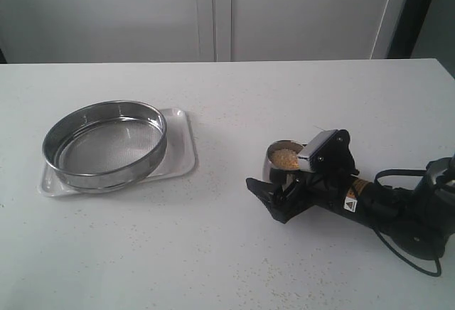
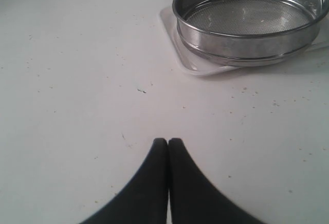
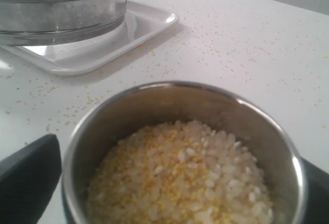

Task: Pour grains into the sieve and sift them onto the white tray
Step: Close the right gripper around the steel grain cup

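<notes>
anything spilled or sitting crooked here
Yes. Stray grains are scattered over the table between the white tray and the steel cup, so some have spilled. The sieve also sits off-centre on the tray, toward one end.

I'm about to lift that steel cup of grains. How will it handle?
The steel cup looks smooth and rounded, so it may slip in a loose grip. Loose grains fill much of it, so it is probably fairly heavy for its size, and a tilt would likely spill some.
</notes>
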{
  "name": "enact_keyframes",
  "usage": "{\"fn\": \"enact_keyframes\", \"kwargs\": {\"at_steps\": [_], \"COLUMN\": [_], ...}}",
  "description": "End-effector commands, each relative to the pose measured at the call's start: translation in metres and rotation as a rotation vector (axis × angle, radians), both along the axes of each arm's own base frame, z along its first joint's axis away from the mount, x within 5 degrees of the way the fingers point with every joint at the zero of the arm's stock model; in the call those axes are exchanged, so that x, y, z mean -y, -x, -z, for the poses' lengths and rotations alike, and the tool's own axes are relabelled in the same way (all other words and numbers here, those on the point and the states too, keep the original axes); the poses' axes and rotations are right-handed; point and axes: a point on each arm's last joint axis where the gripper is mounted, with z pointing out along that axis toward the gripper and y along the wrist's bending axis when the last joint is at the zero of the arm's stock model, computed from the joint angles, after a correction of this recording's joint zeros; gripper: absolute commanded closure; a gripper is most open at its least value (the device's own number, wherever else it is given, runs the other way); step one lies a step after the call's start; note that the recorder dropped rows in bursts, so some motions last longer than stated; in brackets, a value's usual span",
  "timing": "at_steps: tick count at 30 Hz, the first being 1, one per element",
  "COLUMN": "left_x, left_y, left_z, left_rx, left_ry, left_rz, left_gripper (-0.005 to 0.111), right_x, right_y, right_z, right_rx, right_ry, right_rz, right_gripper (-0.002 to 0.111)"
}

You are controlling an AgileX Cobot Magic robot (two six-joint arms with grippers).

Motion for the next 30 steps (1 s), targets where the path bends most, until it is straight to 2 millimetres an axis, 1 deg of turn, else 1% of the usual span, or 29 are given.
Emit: {"fn": "enact_keyframes", "kwargs": {"at_steps": [1, 11, 14, 15, 17, 18, 19, 21, 24, 25, 30], "left_x": [0.0002, 0.0002, 0.0002, 0.0002, 0.0002, 0.0002, 0.0002, 0.0002, 0.0002, 0.0002, 0.0002], "left_y": [0.0001, 0.0001, 0.0001, 0.0001, 0.0001, 0.0001, 0.0001, 0.0001, 0.0001, 0.0001, 0.0001], "left_z": [0.0012, 0.0012, 0.0012, 0.0012, 0.0012, 0.0012, 0.0012, 0.0012, 0.0012, 0.0012, 0.0012], "left_rx": [0.000, 0.000, 0.000, 0.000, 0.000, 0.000, 0.000, 0.000, 0.000, 0.000, 0.000], "left_ry": [0.007, 0.007, 0.007, 0.007, 0.007, 0.007, 0.007, 0.007, 0.007, 0.007, 0.007], "left_rz": [-0.001, -0.001, -0.001, -0.001, -0.001, -0.001, -0.001, -0.001, -0.001, -0.001, -0.001], "left_gripper": [0.107, 0.107, 0.107, 0.107, 0.107, 0.107, 0.107, 0.107, 0.107, 0.107, 0.107], "right_x": [-0.0015, -0.0018, -0.0017, -0.0014, -0.0007, -0.0006, -0.0006, -0.0008, 0.0005, 0.0009, 0.0012], "right_y": [-0.0042, -0.0065, -0.0071, -0.0074, -0.0082, -0.0083, -0.0083, -0.0080, -0.0075, -0.0073, -0.0072], "right_z": [-0.0032, -0.0043, -0.0045, -0.0046, -0.0047, -0.0047, -0.0047, -0.0047, 0.0005, 0.0021, 0.0031], "right_rx": [0.027, 0.026, 0.038, 0.037, 0.037, 0.037, 0.037, 0.037, -0.002, -0.016, -0.024], "right_ry": [-0.011, -0.021, -0.013, -0.013, -0.015, -0.015, -0.015, -0.015, 0.029, 0.040, 0.049], "right_rz": [-0.005, 0.000, 0.000, 0.006, 0.018, 0.019, 0.019, 0.016, 0.021, 0.023, 0.024], "right_gripper": [0.009, 0.009, 0.012, 0.015, 0.029, 0.048, 0.057, 0.078, 0.104, 0.108, 0.108]}}
